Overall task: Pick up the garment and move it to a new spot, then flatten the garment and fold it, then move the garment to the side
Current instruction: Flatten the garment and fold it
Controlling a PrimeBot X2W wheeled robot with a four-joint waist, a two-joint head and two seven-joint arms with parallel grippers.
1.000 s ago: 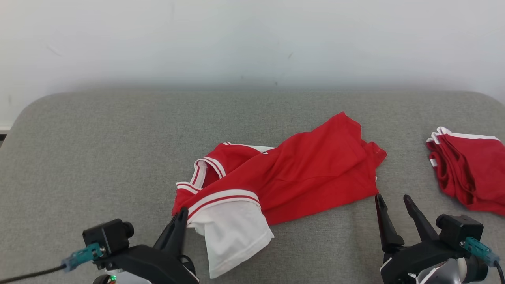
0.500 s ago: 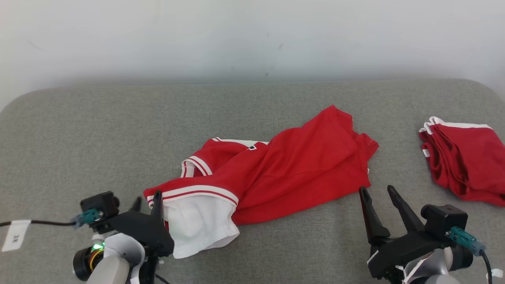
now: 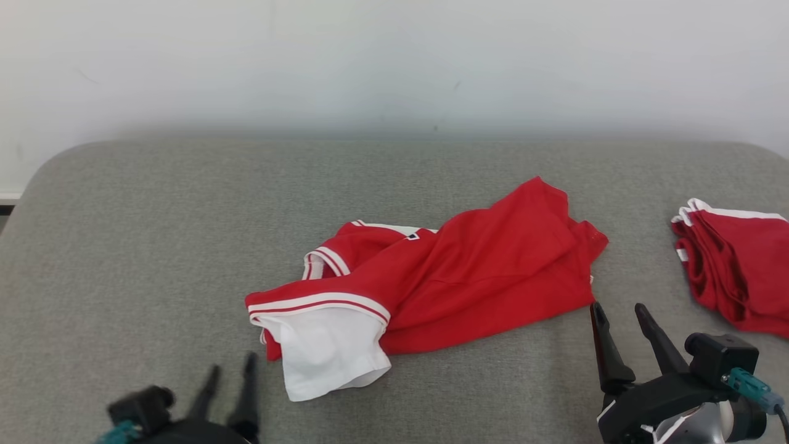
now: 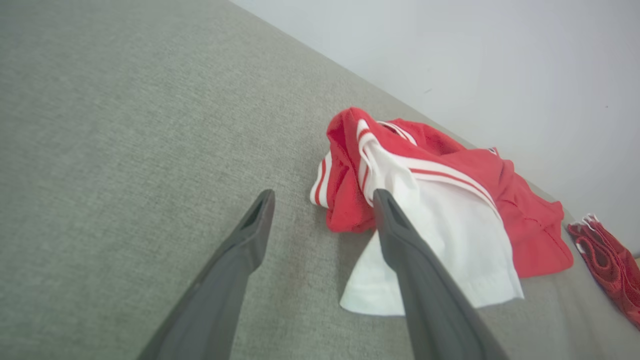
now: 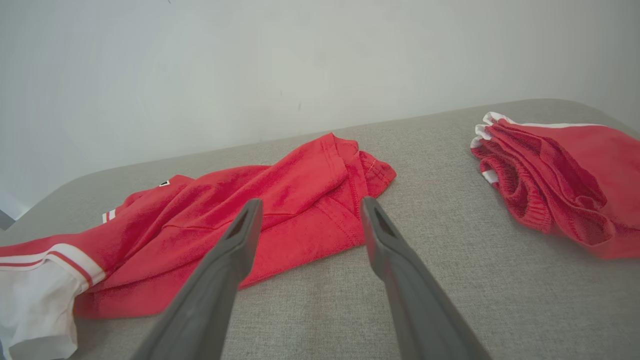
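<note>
A crumpled red-and-white jersey garment (image 3: 444, 277) is pictured unflattened at the middle of the grey fabric-covered bench (image 3: 154, 246). The left gripper (image 3: 231, 364) and right gripper (image 3: 617, 306) are held near it, fingers spread and empty. Flattening, folding and setting aside are judged undone.

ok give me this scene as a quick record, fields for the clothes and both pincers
surface: grey padded top
task item: red garment, crumpled mid-surface, not flattened
other item: second red cloth, far right, apart from the red garment
left pincer: open, empty, near the garment's white end
right pincer: open, empty, at the garment's right edge
</note>
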